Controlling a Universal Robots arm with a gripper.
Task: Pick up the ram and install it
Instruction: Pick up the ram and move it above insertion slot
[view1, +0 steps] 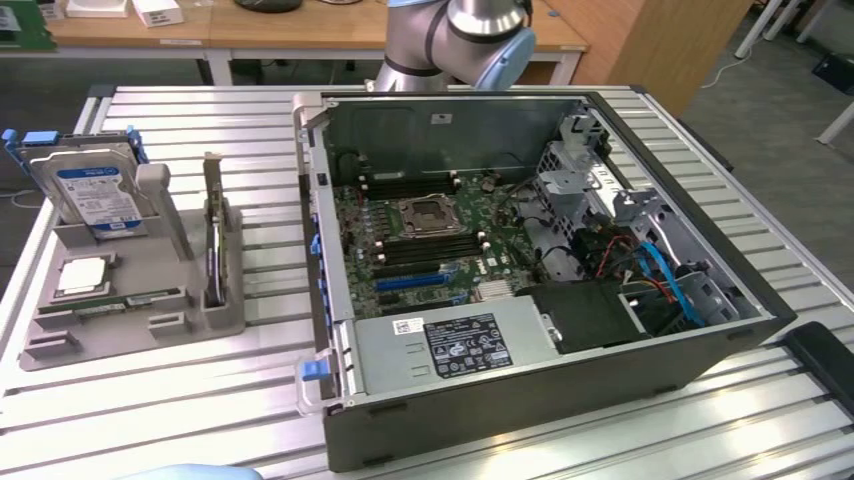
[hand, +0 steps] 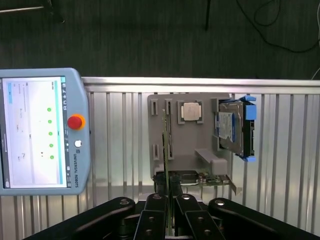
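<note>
The ram (view1: 114, 302) is a long, thin green stick held in my gripper above the grey holder tray (view1: 174, 330). From the wrist camera the ram (hand: 164, 142) appears edge-on as a thin line. My gripper (hand: 168, 189) hangs well above the tray. Its black fingers (hand: 154, 210) are shut close together with the ram between them. The open computer case (view1: 534, 400) lies on the exterior view's right, with its motherboard (view1: 427, 240) exposed.
The tray holds a hard drive (view1: 91, 190), a silver CPU (view1: 83, 275) and an upright card with a metal bracket (view1: 214, 230). A teach pendant (hand: 40, 130) lies on the slatted table (view1: 160, 400) beside the tray. The arm's base (view1: 454, 35) stands behind the case.
</note>
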